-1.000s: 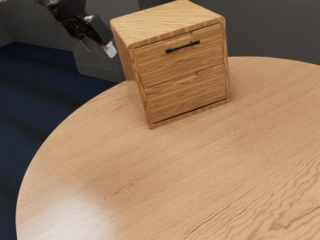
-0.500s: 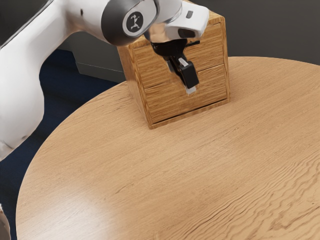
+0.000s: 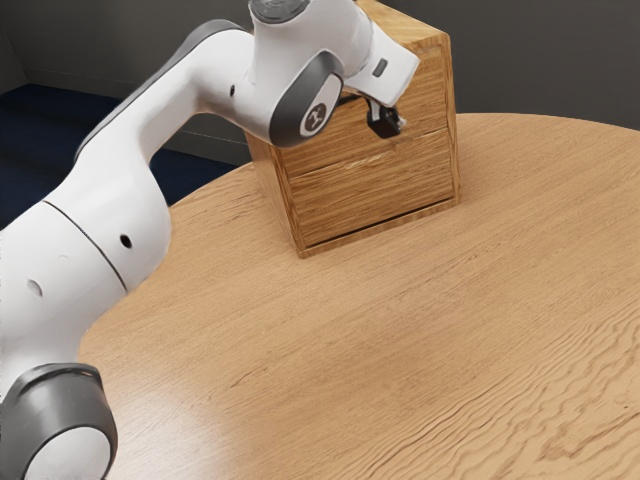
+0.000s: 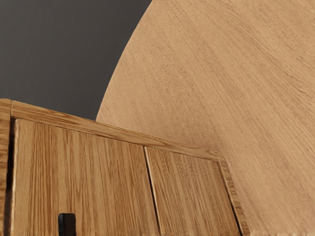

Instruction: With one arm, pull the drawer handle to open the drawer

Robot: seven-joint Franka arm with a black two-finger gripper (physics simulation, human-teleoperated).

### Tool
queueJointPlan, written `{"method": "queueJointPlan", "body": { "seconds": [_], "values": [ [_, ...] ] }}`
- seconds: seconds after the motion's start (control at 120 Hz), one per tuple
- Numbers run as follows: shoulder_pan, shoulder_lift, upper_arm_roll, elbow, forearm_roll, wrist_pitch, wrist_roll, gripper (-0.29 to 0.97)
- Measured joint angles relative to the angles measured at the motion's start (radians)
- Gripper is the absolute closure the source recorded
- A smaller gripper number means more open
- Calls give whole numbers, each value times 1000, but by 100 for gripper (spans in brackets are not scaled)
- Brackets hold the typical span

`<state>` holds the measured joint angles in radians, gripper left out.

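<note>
A small wooden cabinet [image 3: 372,192] with two drawers stands at the far side of the round table [image 3: 400,350]. My arm reaches over its top from the exterior view's left and hides most of the upper drawer [image 3: 425,92], including the black handle's place. The gripper [image 3: 386,121] hangs in front of the upper drawer, close to its lower edge. In the wrist view the two drawer fronts [image 4: 108,191] lie close under my hand. One black end of the handle [image 4: 66,224] shows on the upper one.
The table [image 4: 221,73] stretches wide and bare in front of the cabinet. Behind it are a dark wall and a dark blue floor [image 3: 40,130]. My white arm [image 3: 110,230] crosses the exterior view's left side.
My arm has swung in from the upper left over the cabinet. Since half a second ago the gripper has risen from the drawers' seam to the upper drawer front.
</note>
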<state>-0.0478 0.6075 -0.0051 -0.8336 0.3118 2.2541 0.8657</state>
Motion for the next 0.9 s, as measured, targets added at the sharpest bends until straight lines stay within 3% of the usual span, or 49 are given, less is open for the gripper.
{"method": "queueJointPlan", "body": {
  "seconds": [0.15,0.2,0.25,0.292,0.317,0.417,0.5,0.608,0.758,0.9],
  "values": [
    [8,13,32,-3,-12,0,58,0],
    [-35,14,116,-6,-26,-9,72,0],
    [-153,47,365,-8,-132,-19,90,0],
    [-271,112,648,-8,-295,-32,112,0],
    [-315,144,775,-9,-388,-42,127,0],
    [-400,239,1064,0,-681,-87,181,0],
    [-432,261,1126,13,-827,-114,223,0],
    [-439,277,1135,69,-919,-134,267,0],
    [-440,328,1201,118,-961,-170,295,0],
    [-442,359,1287,131,-949,-224,274,1]
  ]
}}
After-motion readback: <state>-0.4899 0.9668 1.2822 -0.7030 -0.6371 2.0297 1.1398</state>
